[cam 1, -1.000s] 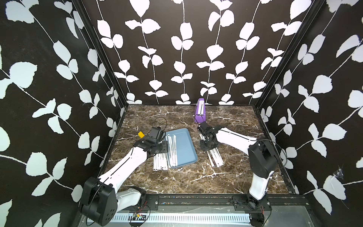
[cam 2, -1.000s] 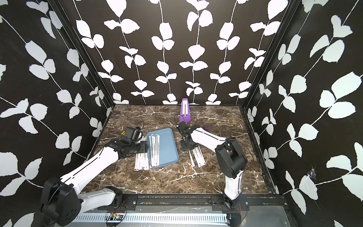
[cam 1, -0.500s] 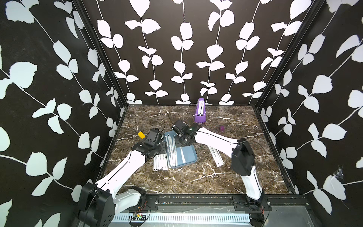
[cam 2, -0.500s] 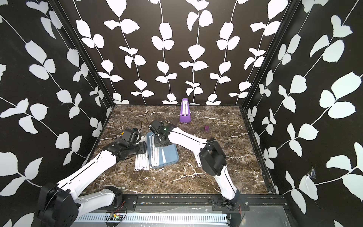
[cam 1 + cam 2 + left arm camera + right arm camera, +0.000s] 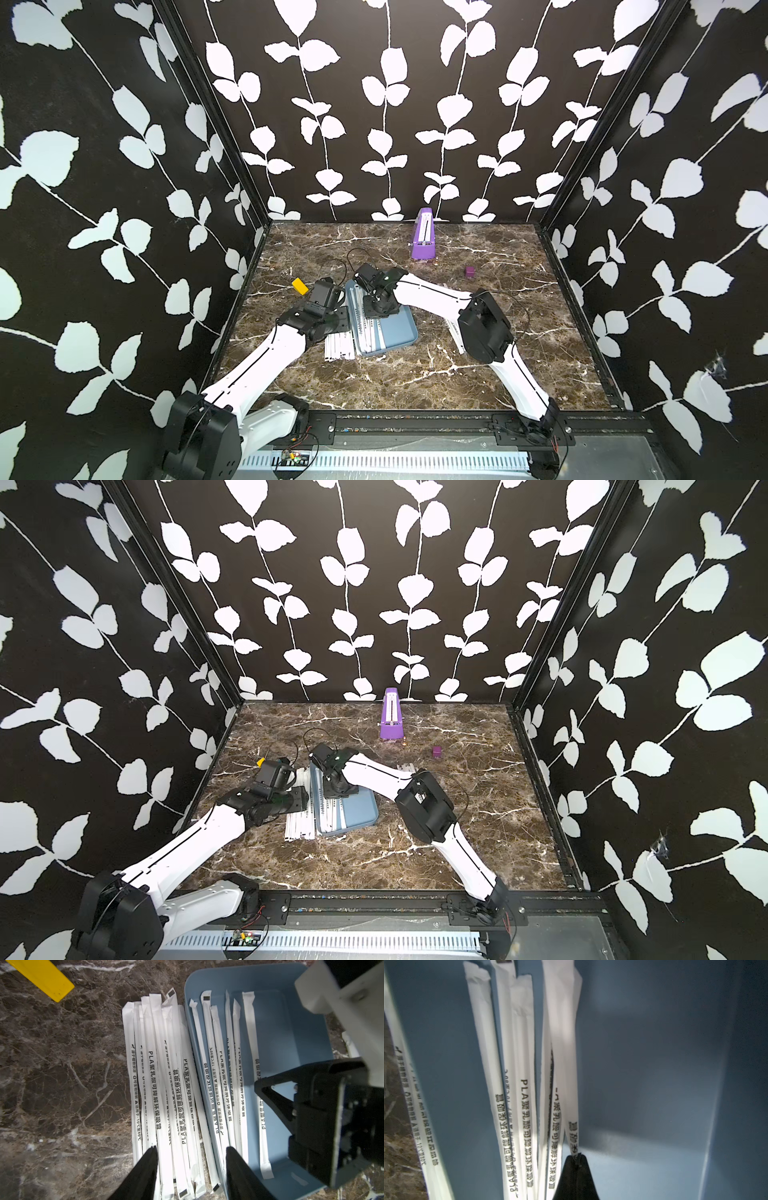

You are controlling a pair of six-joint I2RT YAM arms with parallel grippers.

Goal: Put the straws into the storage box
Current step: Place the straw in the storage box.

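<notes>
Loose straws: a bundle of thin, flat, white paper-wrapped straws (image 5: 162, 1084) lies on the brown marble tabletop (image 5: 415, 374), pressed up against the outside of the box's left wall.
Storage box: the shallow light-blue plastic tray (image 5: 291, 1032) already holds several straws, lined up along that same wall; the rest of its floor is bare.
Long axis: the straws outside and inside the box run parallel to its long side, pointing away from the robot's base.
Left gripper: the left gripper (image 5: 190, 1151) hangs over the bundle with its fingers apart and nothing grasped. One tip is over the loose straws, the other over the box's inside edge.
Right gripper: the right gripper (image 5: 577, 1159) is clenched on one wrapped straw (image 5: 566, 1043), pinched near its middle above the box floor.
Nearer arm: the left, directly above the bundle.
What the move turns on: the jaws straddle the box wall, so I'd say they need to shift left, away from the box, before closing across the straws' width.
</notes>
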